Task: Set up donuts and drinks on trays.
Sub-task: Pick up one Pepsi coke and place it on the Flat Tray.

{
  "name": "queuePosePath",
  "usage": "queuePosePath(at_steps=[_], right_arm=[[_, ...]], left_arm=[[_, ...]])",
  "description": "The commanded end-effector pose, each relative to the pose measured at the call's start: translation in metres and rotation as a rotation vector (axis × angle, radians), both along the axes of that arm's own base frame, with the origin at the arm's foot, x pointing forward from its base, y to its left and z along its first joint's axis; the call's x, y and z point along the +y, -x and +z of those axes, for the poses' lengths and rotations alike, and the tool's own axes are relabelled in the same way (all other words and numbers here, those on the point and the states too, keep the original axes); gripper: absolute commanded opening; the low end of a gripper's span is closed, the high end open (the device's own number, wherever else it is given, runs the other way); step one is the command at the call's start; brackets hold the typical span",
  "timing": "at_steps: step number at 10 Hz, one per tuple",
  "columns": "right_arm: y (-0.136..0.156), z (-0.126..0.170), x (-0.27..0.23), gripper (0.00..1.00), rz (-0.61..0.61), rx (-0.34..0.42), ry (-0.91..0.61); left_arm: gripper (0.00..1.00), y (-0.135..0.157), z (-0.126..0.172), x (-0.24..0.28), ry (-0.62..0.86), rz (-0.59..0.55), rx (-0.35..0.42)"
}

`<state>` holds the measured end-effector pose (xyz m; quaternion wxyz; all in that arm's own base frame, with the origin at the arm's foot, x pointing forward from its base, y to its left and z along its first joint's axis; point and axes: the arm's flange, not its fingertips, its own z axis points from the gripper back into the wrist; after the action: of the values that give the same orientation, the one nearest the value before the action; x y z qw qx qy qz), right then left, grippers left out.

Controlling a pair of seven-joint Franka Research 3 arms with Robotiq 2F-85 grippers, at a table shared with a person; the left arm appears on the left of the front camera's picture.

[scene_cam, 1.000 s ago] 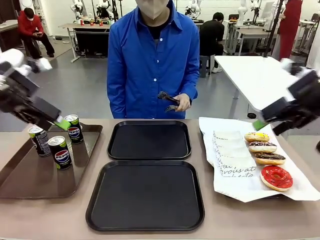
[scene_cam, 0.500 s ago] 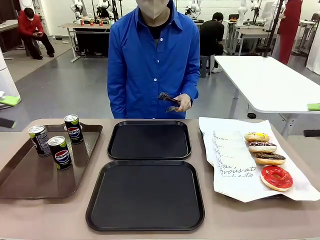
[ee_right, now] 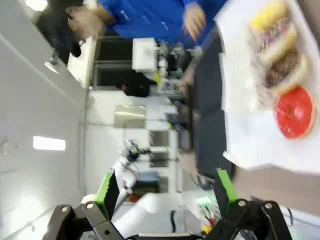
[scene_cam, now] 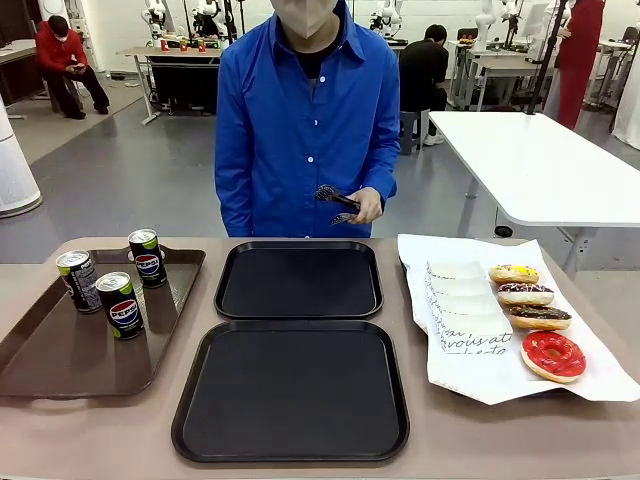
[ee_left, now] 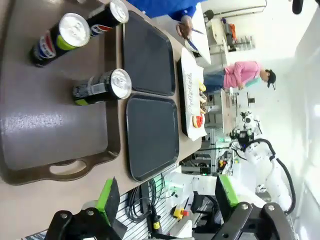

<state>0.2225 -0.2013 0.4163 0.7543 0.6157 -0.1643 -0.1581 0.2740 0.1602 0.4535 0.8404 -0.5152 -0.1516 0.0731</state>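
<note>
Donuts, four glazed, chocolate-topped and red-iced rings (scene_cam: pixel 525 294), lie on a white paper sheet (scene_cam: pixel 470 375) right of two unfilled black square plastic trays (scene_cam: pixel 290 390), and dark Pepsi cans (scene_cam: pixel 121 303) stand on a brown tray (scene_cam: pixel 60 350) at left, apparently staged as supplies, while the left gripper (ee_left: pixel 166 192) and right gripper (ee_right: pixel 165 186) hang spread and empty.

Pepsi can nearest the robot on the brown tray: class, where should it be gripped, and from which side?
Probably mid-height across the round wall of the small dark Pepsi can, from the robot's side: it stands upright, bare brown plastic tray in front, two other cans behind.
</note>
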Motion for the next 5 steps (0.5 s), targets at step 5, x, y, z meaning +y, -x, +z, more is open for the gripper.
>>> queuePosePath(at_steps=[5], right_arm=[[0.031,0.025,0.015,1.00,0.090,0.136,0.277]], left_arm=[[1.00,0.003,0.020,0.002,-0.062,-0.014,0.002]])
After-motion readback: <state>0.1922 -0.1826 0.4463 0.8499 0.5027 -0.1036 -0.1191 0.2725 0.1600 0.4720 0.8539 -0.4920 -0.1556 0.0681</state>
